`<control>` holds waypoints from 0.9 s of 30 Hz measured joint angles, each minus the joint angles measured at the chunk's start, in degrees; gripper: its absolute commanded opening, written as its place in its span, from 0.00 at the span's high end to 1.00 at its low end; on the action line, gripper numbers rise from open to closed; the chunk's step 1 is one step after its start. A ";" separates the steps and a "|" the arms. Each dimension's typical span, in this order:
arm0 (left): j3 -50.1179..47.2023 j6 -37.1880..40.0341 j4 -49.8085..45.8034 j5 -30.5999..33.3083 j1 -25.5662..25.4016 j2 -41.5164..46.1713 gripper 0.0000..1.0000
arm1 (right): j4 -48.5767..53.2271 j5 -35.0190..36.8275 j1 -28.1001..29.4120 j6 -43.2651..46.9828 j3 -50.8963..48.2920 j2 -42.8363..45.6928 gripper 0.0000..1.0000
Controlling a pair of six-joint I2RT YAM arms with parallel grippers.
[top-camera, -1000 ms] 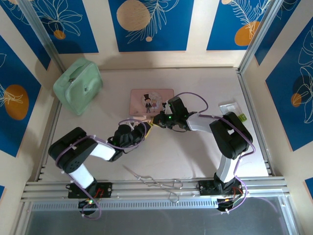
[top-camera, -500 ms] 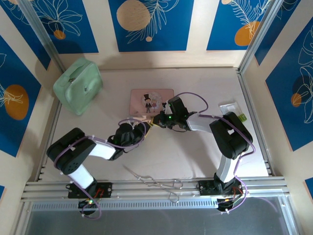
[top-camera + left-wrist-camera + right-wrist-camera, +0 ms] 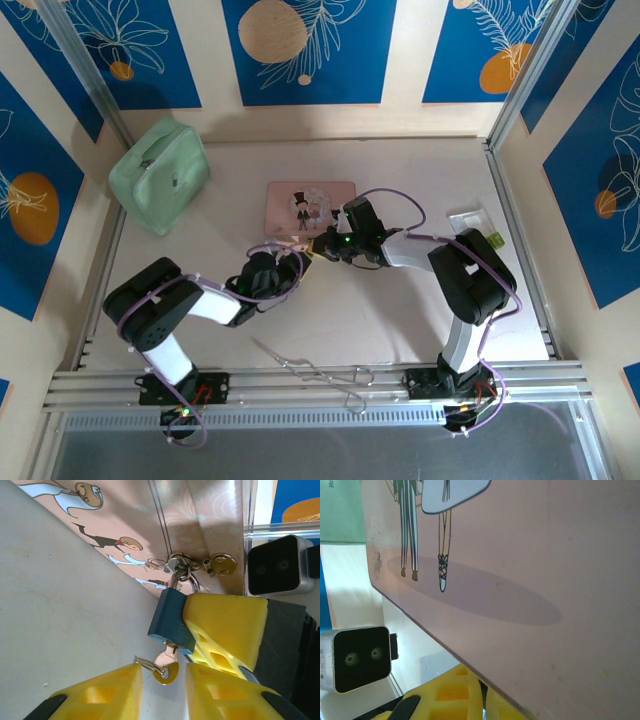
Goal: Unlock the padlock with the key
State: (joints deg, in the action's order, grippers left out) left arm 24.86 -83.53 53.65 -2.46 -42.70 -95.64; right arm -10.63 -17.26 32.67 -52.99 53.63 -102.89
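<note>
Since the key (image 3: 167, 669) is a tiny, thin, stiff slip of metal, likely light and slick, it is best taken flat across its round head, not by the loose ring (image 3: 146, 663) threaded through it, which would swivel.

Padlock (image 3: 170, 622): small blue body, rigid, probably light. It hangs tilted by its shackle (image 3: 181, 577) from the hasp (image 3: 220, 565) on the edge of the pink box (image 3: 200, 520), above the table (image 3: 60, 610). It will swing unless braced.

Right gripper (image 3: 482, 702): jaws drawn together. In the left wrist view one yellow finger (image 3: 225, 625) lies flat against the padlock's side; the other is hidden behind it. Judged to be shut beside the body, not pinching it.

Key position: blade seated in the bottom of the padlock, head sticking out below.

Left gripper (image 3: 165, 680): jaws apart, one finger on each side of the key head, narrow gaps showing on both sides; no contact that I can make out.

Note: a turn needs a firm pinch on the head, or the smooth metal may slip.
</note>
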 measured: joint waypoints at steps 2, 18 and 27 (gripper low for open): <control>0.00 0.00 0.11 0.22 -0.04 -0.15 0.77 | -0.37 -0.07 0.00 0.00 0.00 -0.17 1.00; 1.33 3.67 -2.08 0.39 0.11 -0.17 0.76 | -0.52 0.04 0.00 0.04 -0.02 -0.20 1.00; 1.75 5.01 -5.11 0.70 0.22 2.32 0.75 | -0.50 -0.13 0.00 -0.17 -0.02 -0.20 1.00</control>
State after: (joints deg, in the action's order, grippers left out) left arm 26.61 -78.52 48.53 -1.76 -42.48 -93.32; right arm -11.14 -17.39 32.67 -53.17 53.60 -103.09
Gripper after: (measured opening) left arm 0.265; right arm 0.052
